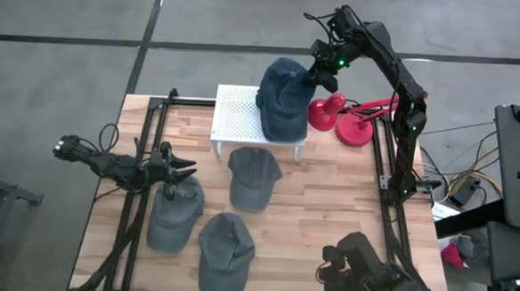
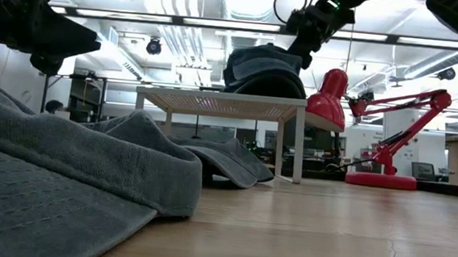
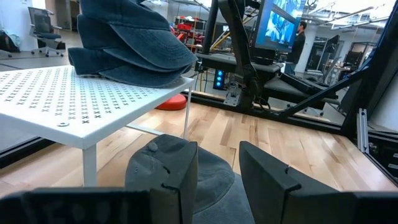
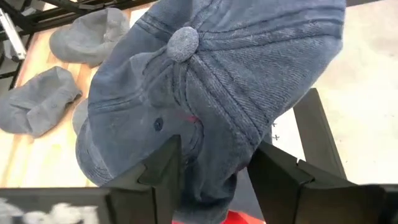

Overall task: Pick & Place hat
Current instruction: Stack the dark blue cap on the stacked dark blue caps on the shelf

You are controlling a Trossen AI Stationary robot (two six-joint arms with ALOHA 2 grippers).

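Observation:
A stack of dark blue hats (image 1: pixel 283 98) rests on the right end of a white perforated stand (image 1: pixel 239 118) at the table's far side. My right gripper (image 4: pixel 214 177) slants down onto the top hat (image 4: pixel 211 81) from the far right, open, with a fold of its crown between the fingers. Three grey hats (image 1: pixel 254 176) (image 1: pixel 176 214) (image 1: pixel 226 253) lie flat on the wooden table. My left gripper (image 1: pixel 187 170) waits level at the table's left, open, just above the left grey hat (image 3: pixel 161 165), with nothing between its fingers. My right gripper's fingers (image 4: pixel 163 171) stand on either side of a fold in the top hat's crown (image 4: pixel 205 146), below its button, coming from above at a slant. The hat lies on the stack. Whether the fingers touch the cloth I cannot tell.
A red desk lamp (image 1: pixel 346 123) stands right of the stand, close to my right arm. Black frame rails (image 1: pixel 137 201) run along the table's left and right sides. Bare wood lies at the table's near right (image 1: pixel 328 211).

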